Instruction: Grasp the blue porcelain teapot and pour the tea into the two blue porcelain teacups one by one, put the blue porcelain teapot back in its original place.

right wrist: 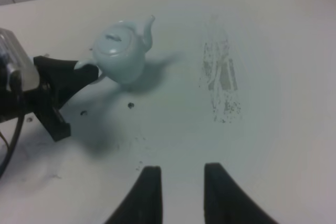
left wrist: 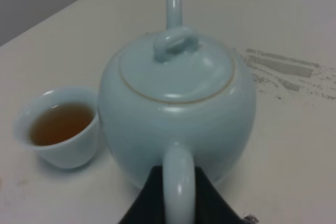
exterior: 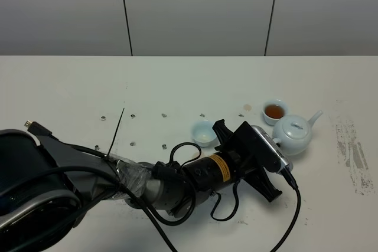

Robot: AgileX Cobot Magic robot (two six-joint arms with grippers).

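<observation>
My left gripper (left wrist: 178, 184) has its jaws closed on the loop handle of the round pale-blue porcelain teapot (left wrist: 176, 103), which is held above the white table (exterior: 88, 87) just beside a tea-filled pale-blue cup (left wrist: 58, 127), while my right gripper (right wrist: 182, 174) gapes empty.

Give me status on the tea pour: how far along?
Done: far cup holds tea. In hand: left gripper clamps the handle of the upright teapot. Left: near cup looks empty, so a second pour, then setting the teapot back. Right gripper sits open.
</observation>
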